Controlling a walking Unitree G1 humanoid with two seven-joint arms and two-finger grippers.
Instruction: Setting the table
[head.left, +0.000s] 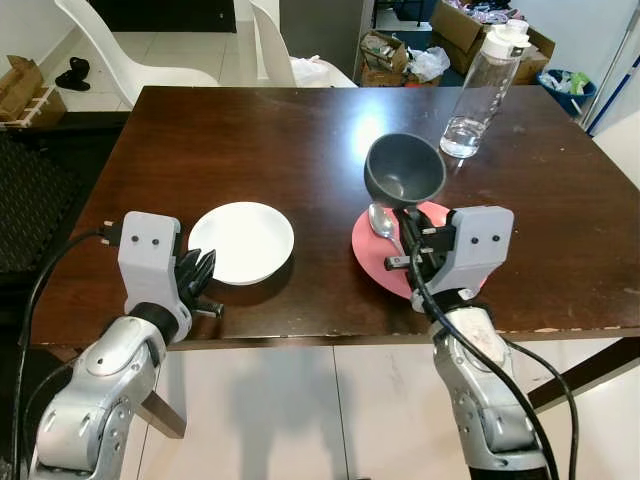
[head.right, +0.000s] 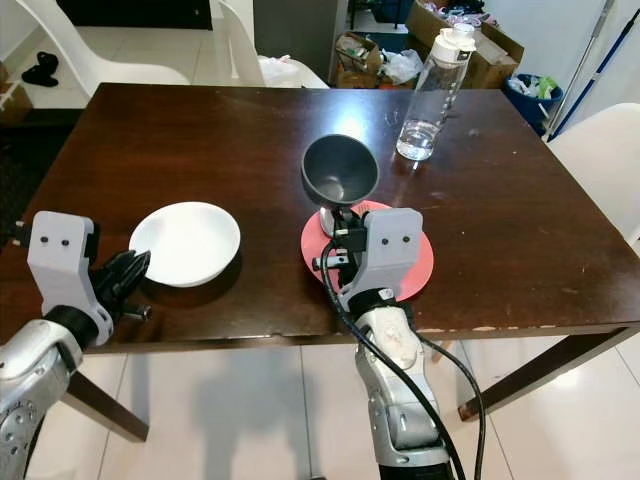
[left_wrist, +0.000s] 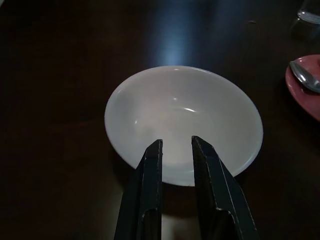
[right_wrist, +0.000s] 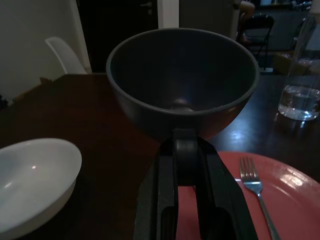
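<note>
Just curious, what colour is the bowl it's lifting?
Dark grey bowl, clearest in the right wrist view.

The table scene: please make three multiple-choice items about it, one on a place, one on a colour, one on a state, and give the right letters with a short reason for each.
1. Where does the spoon lie?
A. in the white bowl
B. on the red plate
C. beside the bottle

2. What colour is the bowl that the right pincer holds?
A. dark grey
B. white
C. red

3. How is the grey bowl now?
A. flat on the table
B. upside down on the plate
C. lifted above the plate, tilted

Answers: 1 B, the spoon rests on the red plate. 2 A, the right pincer grips a dark grey bowl below its rim. 3 C, it hangs over the plate, its opening tipped toward the camera.
</note>
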